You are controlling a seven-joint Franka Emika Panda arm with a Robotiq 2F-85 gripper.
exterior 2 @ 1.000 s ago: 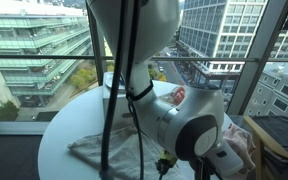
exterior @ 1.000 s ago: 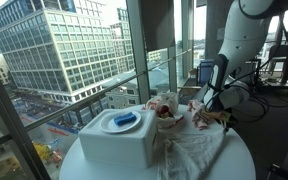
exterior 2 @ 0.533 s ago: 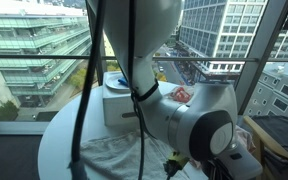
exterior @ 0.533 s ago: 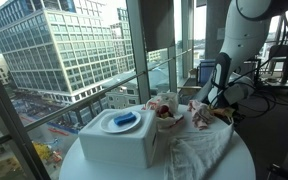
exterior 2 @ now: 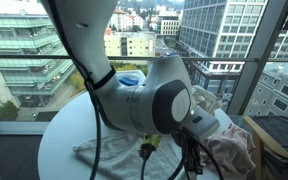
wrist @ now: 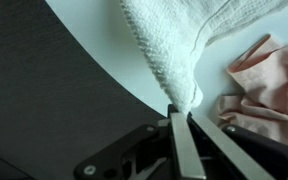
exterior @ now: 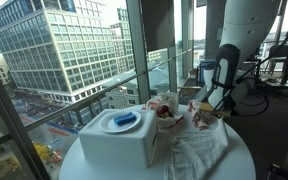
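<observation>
My gripper (wrist: 180,108) is shut on a corner of a white towel (wrist: 174,40) and holds it up over the round white table (wrist: 104,30). In an exterior view the towel (exterior: 199,150) drapes down from the gripper (exterior: 206,112) across the table. It also shows as a cloth (exterior 2: 119,152) spread on the table below the arm. A pink cloth (wrist: 269,85) lies just beside the gripper, near the table's edge. The fingertips are hidden behind the arm in an exterior view.
A white box (exterior: 119,140) with a blue item (exterior: 125,121) on top stands on the table (exterior: 84,160). A red-and-white bundle (exterior: 165,108) lies behind it. Windows ring the table; a chair (exterior 2: 269,145) stands close by.
The arm has lifted and swung, pulling the towel's corner up; the towel is drawn further across the table than a second ago.
</observation>
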